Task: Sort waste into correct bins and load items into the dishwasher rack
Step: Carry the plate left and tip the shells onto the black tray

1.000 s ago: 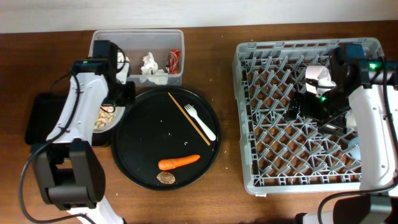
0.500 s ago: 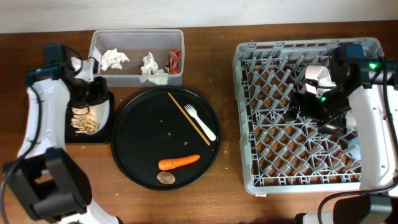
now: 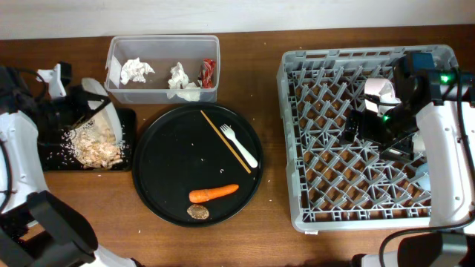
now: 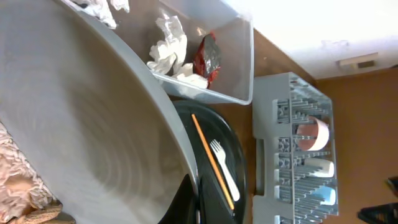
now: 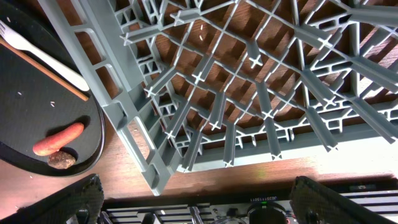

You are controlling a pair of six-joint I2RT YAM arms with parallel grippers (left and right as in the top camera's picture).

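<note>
Scraps point(image 3: 93, 144) that sat in the grey-white bowl point(image 3: 95, 104) a second ago now lie heaped in the shallow black tray point(image 3: 46, 159) at the left of the table point(image 3: 271, 148), with the left pincer point(image 3: 65, 93) clamped on the bowl's rim, holding it tipped above them. Emptied, that bowl looks ready for the dishwasher rack point(image 3: 297, 148), over which the right pincer point(image 3: 361, 122) hangs unmoved, spread wide and empty.
</note>
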